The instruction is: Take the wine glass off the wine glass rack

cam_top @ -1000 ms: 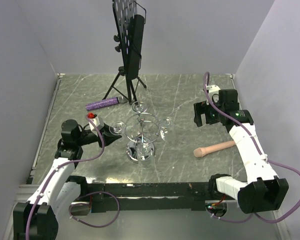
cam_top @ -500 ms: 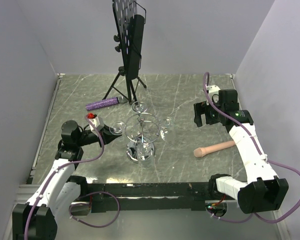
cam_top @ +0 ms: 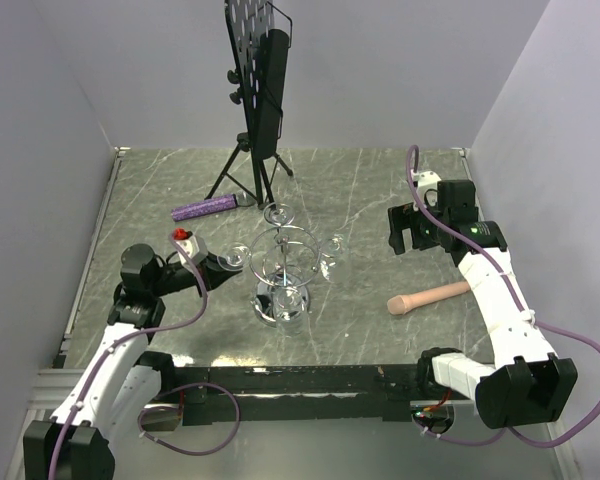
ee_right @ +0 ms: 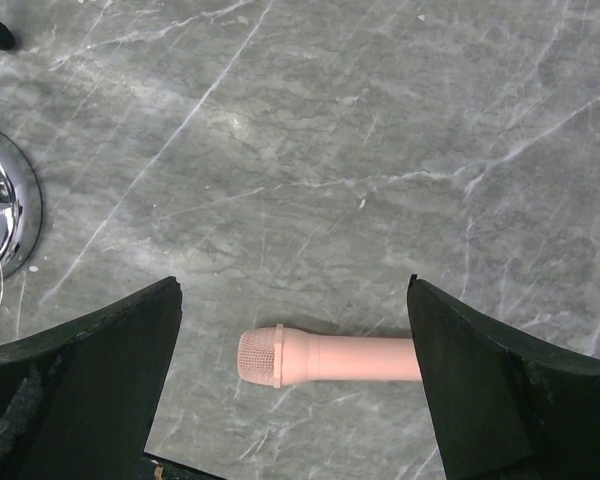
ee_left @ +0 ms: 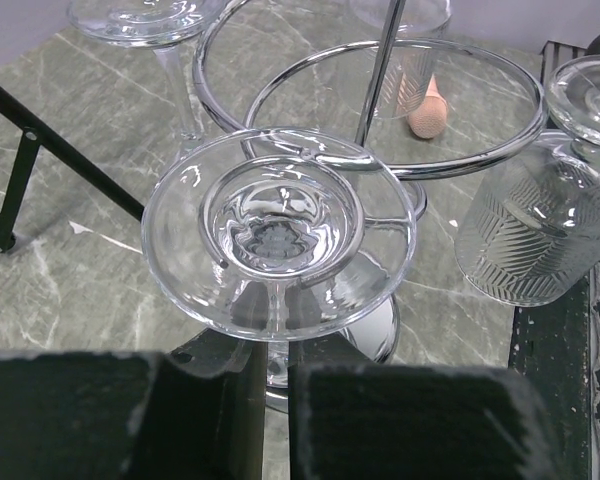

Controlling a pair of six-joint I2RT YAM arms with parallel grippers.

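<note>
The chrome wine glass rack stands mid-table, with several clear glasses hanging upside down from its wire arms. My left gripper is at its left side, shut on the stem of one wine glass. In the left wrist view the glass's round foot sits at the outer end of a wire loop, and the stem runs down between my fingers. My right gripper hovers open and empty to the right of the rack.
A pink microphone lies on the table under the right gripper. A purple tube and a black music stand are behind the rack. A patterned glass hangs close to the held one.
My left gripper has just closed on the glass stem. The glass has hardly moved. The right arm is unchanged.
</note>
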